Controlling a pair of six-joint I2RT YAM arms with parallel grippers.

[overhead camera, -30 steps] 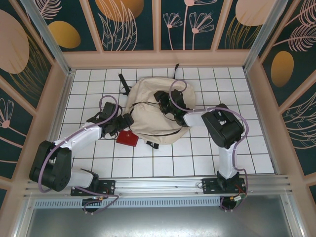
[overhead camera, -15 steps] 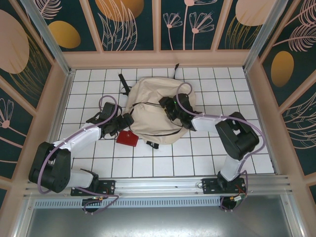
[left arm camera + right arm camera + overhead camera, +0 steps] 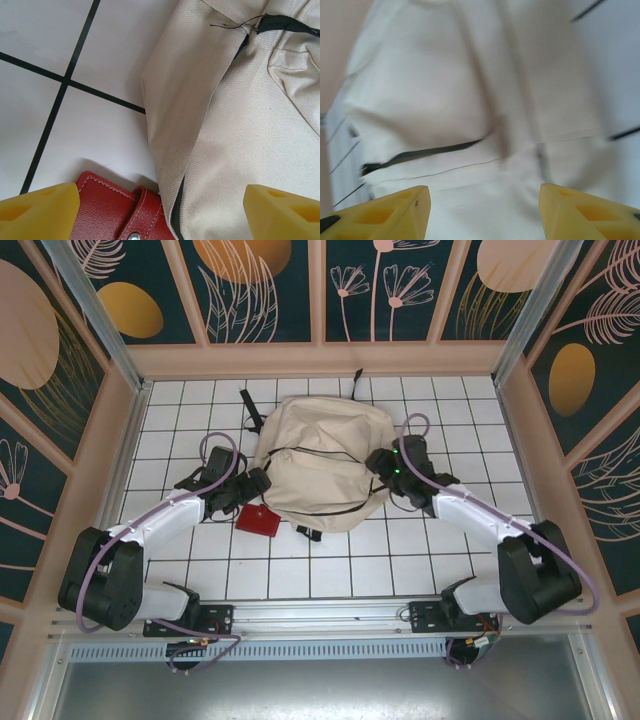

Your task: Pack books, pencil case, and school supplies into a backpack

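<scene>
Bench: one big thing on it, the backpack. It lies flat mid-bench toward the back, same spot as a second ago. It bulges like it's loaded. My guess is the books and pencil case are already inside, can't confirm.

Change: right arm has swung off the middle of the backpack and out to its right edge. Right gripper sits at that edge, fingers apart and a bit wider than a second ago, nothing between them. Right wrist view is motion-blurred: cream fabric and a dark zipper line under the gripper. It reads as letting go of the fabric and repositioning, so nothing holds an opening up right now.

Left arm hasn't budged. Left gripper is at the backpack's left edge, fingers wide apart, empty.

School supplies: red square on the bench, right against the backpack's near-left edge, just near-side of the left gripper. Left wrist view shows its stitched flap and snap between the fingers, not clamped. That's the outstanding item.

In the way: the red square is tucked against a fabric fold, so a finger probably catches cloth on the way down. Can't tell whether the zipper is open enough to take it. Loose black straps lie at the far-left corner, clear of both grippers.
</scene>
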